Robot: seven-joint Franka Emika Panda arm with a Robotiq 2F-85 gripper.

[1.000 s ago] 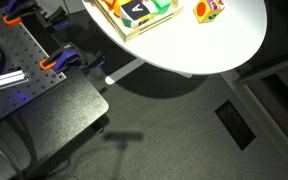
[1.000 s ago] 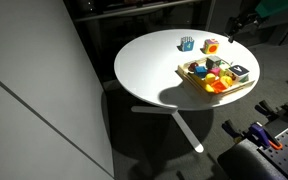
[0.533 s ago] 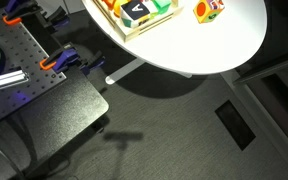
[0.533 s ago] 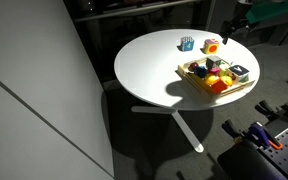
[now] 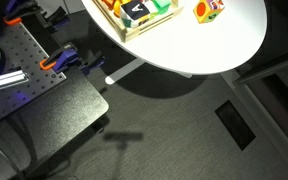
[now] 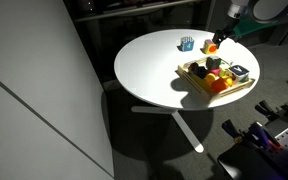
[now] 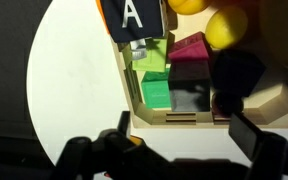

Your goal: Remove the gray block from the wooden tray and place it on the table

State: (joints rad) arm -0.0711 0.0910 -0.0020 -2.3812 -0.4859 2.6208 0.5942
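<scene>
The gray block [image 7: 134,18], plain and dark, sits close to the near rim of the wooden tray [image 7: 169,118] in the middle of the wrist view. It also shows in one exterior view. The tray [image 6: 196,84] lies on the white round table [image 6: 149,65]. My gripper [image 7: 184,140] is open and empty, its fingers [image 7: 254,135] spread wide over the tray's near rim, apart from the gray block. In an exterior view the gripper [image 6: 220,40] hovers above the tray's far side.
The tray holds several colourful blocks: green [image 7: 156,92], maroon [image 7: 189,55], a yellow ball [image 7: 224,28]. An orange cube [image 5: 209,10] and a blue block [image 6: 187,43] stand loose on the table. A gray perforated plate [image 5: 24,55] with clamps sits beside the table.
The gripper has moved left and down from the table's far edge to a spot over the tray. The blocks have not moved.
</scene>
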